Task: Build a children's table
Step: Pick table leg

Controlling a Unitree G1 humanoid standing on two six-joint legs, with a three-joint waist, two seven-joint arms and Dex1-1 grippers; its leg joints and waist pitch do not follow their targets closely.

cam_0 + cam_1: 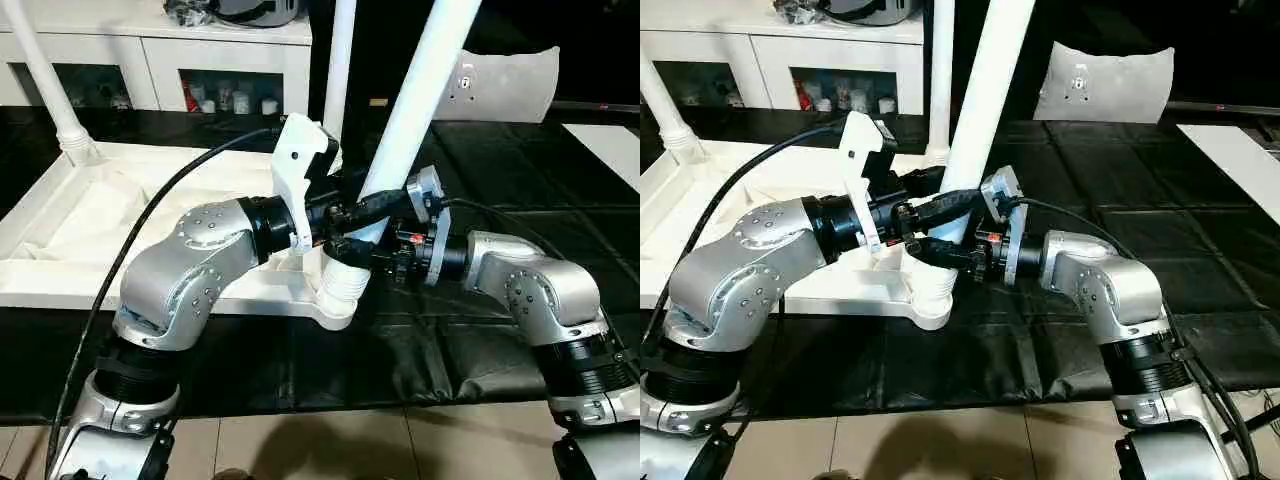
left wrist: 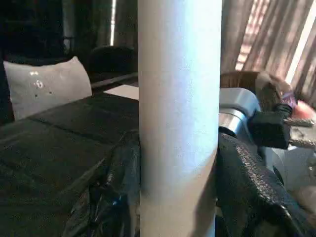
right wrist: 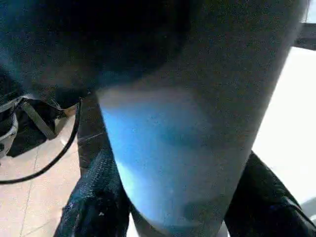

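Black mats surround the table top (image 1: 70,230); both hands (image 1: 362,222) (image 1: 952,252) grasp 1 leg (image 1: 415,95).

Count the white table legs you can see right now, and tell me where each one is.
3. One leg leans at the near corner socket, between both grippers. One stands behind it. One stands at the far left corner. A fourth may be hidden.

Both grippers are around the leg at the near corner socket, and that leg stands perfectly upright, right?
Not upright. In the left eye view the leg leans, its upper end tilted toward the robot's right. Otherwise yes: the left gripper and right gripper are both around it just above the near corner socket.
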